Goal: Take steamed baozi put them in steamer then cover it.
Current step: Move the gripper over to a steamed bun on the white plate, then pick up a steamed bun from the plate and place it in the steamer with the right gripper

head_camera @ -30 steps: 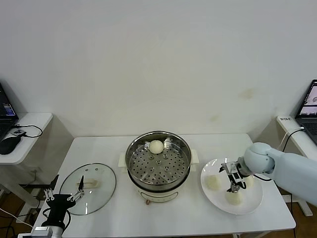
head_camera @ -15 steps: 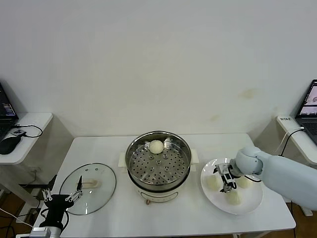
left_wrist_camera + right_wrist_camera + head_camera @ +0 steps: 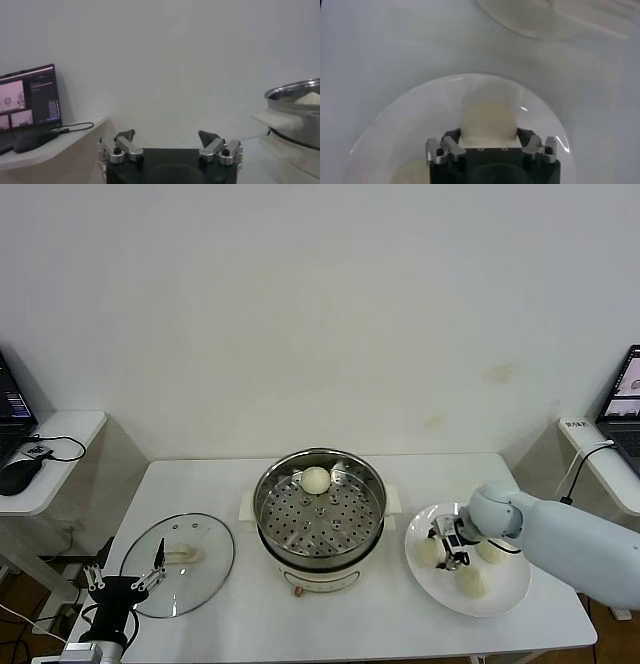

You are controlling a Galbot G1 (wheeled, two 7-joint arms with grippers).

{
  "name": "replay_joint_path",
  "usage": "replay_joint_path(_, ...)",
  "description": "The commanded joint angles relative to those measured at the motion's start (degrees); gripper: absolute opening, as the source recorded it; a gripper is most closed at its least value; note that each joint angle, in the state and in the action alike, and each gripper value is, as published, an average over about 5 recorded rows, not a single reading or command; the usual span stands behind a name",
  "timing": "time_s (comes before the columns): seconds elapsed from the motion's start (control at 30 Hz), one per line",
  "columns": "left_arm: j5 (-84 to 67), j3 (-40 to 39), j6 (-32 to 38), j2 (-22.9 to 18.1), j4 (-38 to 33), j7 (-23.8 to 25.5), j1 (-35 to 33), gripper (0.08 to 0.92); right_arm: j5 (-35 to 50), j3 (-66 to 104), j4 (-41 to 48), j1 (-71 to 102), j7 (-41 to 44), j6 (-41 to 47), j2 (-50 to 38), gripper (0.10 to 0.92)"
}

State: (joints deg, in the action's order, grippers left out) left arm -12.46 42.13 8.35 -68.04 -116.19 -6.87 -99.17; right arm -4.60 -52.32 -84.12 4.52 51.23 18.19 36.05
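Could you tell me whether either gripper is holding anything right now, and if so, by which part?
The right gripper has its jaws against the two sides of a baozi on the plate. The left gripper holds nothing.

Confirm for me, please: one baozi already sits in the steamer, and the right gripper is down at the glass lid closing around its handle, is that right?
Not quite. The right gripper is down at the white plate, its fingers on either side of a baozi, as the head and right wrist views show. The glass lid lies untouched on the table's left side. One baozi does sit in the steamer.
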Motion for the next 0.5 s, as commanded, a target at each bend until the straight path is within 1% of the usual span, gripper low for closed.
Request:
replay_joint_path(0.03, 0.04, -0.04, 0.06, -0.06, -0.15, -0.03, -0.14, 0.823, -0.14, 0.28, 0.4, 0.38, 0.03, 0.23, 0.4, 0.602)
replay_joint_path(0.17, 0.06, -0.01, 0.06, -0.08, -0.35, -0.04, -0.32, 0.823, 0.48, 0.27, -1.43, -1.51, 1.08, 0.53, -1.13, 0.587)
replay_joint_path(0.27, 0.02, 0.01, 0.0, -0.04, -0.53, -0.03, -0.3, 0.823, 1.88, -0.63, -3.95, -6.22, 2.96, 1.13, -3.94, 0.589)
replay_joint_path(0.5, -0.13, -0.27, -0.13, 0.22, -0.89, 0.0, 0.08, 0.823, 9.22, -2.19, -9.38, -20.77, 6.37, 4.3, -9.69, 0.595)
